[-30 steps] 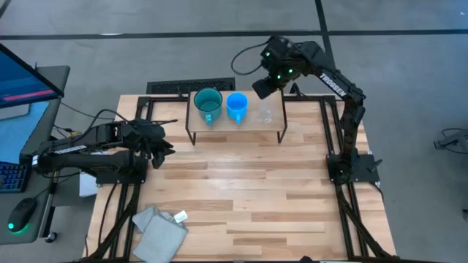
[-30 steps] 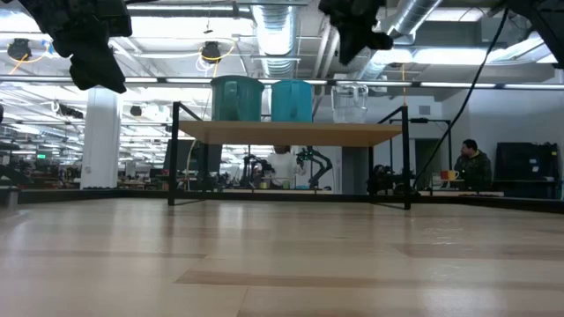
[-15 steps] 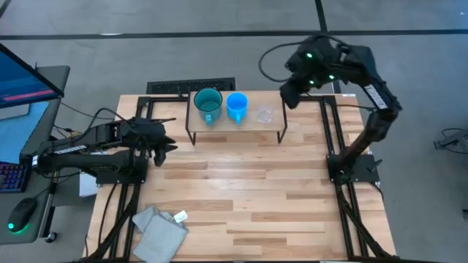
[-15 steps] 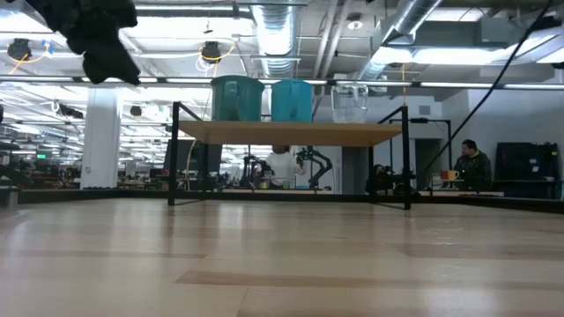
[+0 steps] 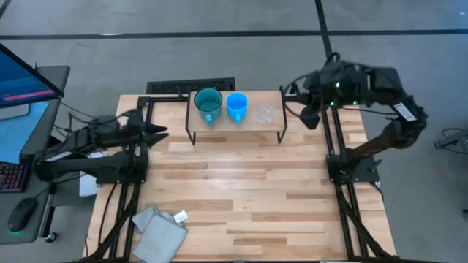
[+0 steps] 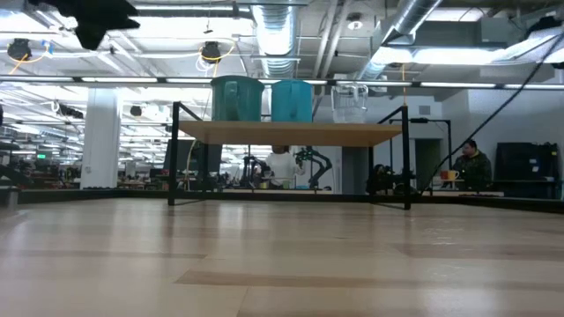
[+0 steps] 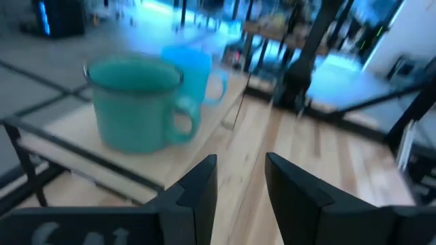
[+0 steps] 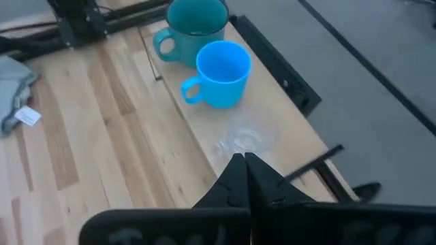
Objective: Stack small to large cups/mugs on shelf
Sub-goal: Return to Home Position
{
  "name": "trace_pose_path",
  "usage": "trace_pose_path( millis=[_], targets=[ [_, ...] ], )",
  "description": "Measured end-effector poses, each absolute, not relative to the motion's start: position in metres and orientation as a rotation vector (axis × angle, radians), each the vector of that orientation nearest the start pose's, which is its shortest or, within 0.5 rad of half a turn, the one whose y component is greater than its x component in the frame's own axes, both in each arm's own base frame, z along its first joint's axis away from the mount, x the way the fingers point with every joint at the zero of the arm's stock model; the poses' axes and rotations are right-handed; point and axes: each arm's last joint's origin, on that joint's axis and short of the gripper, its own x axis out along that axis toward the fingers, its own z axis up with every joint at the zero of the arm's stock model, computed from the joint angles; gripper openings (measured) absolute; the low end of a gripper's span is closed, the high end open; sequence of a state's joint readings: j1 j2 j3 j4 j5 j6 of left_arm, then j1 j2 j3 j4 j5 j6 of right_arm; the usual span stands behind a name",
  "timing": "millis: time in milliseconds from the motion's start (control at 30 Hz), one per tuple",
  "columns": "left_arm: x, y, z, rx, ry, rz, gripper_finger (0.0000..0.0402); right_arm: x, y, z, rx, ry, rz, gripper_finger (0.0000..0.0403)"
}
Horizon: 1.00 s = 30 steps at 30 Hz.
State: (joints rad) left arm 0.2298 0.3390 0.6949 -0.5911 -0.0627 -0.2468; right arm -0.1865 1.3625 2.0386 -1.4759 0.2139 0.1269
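On shelf (image 5: 234,126), teal mug (image 5: 208,102), blue mug (image 5: 236,104) & clear cup (image 5: 264,114) sit lined up, so task looks done; left gripper (image 5: 159,131) jaws apart, right gripper (image 5: 308,117) clenched, empty.

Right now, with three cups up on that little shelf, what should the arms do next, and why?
Probably fold the right gripper back to rest: it hangs shut and empty off the end of the shelf, where the teal mug, blue mug and clear cup stand in a row, and the left gripper waits open.

Right pincer (image 5: 308,117) and left pincer (image 5: 158,132) have withdrawn from the shelf (image 5: 241,127).
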Motion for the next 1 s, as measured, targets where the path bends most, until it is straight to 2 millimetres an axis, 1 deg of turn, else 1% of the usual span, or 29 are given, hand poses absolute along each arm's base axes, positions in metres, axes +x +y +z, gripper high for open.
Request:
trace_pose_path(
  millis=[100,167,267,367,467,600,633,733,900,1000],
  targets=[
    [0.062,0.016,0.315,-0.256,0.129,0.318,0.0114,0.181,-0.036,0.461,0.104,0.72,-0.407,0.0002],
    [0.057,0.016,0.316,-0.252,0.107,0.329,0.0114,0.176,-0.034,0.438,0.108,0.646,-0.374,0.0001],
    [0.055,0.016,0.314,-0.24,0.118,0.349,0.0114,0.164,-0.031,0.402,0.142,0.555,-0.318,0.0001],
    [0.055,0.016,0.312,-0.224,0.141,0.355,0.0114,0.15,-0.028,0.368,0.19,0.476,-0.315,0.0001],
    [0.056,0.017,0.31,-0.221,0.146,0.368,0.0114,0.139,-0.026,0.338,0.228,0.391,-0.311,0.0001],
    [0.062,0.019,0.299,-0.219,0.157,0.385,0.0114,0.127,-0.024,0.307,0.247,0.274,-0.3,0.0001],
    [0.065,0.019,0.296,-0.219,0.15,0.386,0.0114,0.125,-0.024,0.302,0.25,0.247,-0.296,0.0001],
    [0.075,0.022,0.28,-0.218,0.139,0.392,0.0114,0.117,-0.022,0.285,0.256,0.216,-0.294,0.0],
    [0.087,0.025,0.265,-0.214,0.065,0.405,0.0114,0.108,-0.021,0.267,0.266,0.155,-0.289,0.0],
    [0.089,0.026,0.259,-0.218,0.072,0.417,0.0114,0.104,-0.021,0.256,0.261,0.112,-0.292,0.0]
  ],
)
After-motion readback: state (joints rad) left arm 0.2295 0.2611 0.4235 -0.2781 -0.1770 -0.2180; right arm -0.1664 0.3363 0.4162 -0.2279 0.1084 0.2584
